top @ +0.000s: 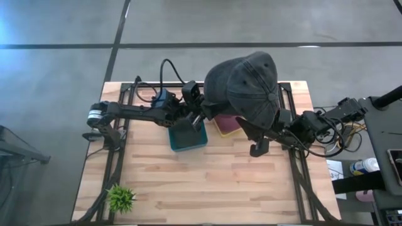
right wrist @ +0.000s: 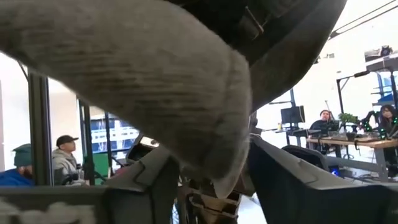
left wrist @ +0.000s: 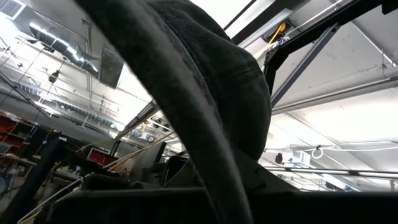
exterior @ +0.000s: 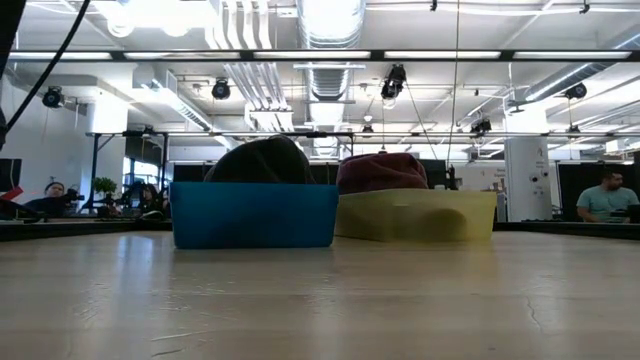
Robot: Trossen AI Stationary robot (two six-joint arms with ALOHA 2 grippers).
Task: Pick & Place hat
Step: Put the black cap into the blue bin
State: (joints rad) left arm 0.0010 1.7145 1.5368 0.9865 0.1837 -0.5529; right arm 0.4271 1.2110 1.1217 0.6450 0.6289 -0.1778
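1. Left arm reaches in from 9 o'clock across the tabletop (top: 207,182), wrist raised near centre. Left claw (top: 202,108) is closed, pinching the hat (top: 248,88) at its 9 o'clock edge.
2. Right arm comes in from 3 o'clock, forearm low, wrist under the hat. Right claw itself shows just below the hat in the high view, only its tips covered. In its wrist view grey fabric (right wrist: 155,81) hangs between the two fingers (right wrist: 149,186); can't tell whether they press on it or stand clear.
3. Hat: dark grey baseball cap, held in the air between the two arms, crown up, top button toward 4 o'clock. It sits above the back centre of the tabletop, covering much of the yellow bin (top: 227,125).
4. In the left wrist view the hat's fabric (left wrist: 211,87) covers the middle of the frame, coarse denim-like weave.
5. Blue bin (top: 187,136) just at 8 o'clock of the hat, a dark item inside (exterior: 262,160). The yellow bin touches it on the 3 o'clock side, a maroon item inside (exterior: 382,172).
6. Tabletop is light wood planks on a black frame. Small green plant (top: 120,198) at the 7 o'clock corner.
7. Room: open workshop, exposed ducts and strip lights overhead, grey floor. People seated at desks in the background on both sides in the low view.
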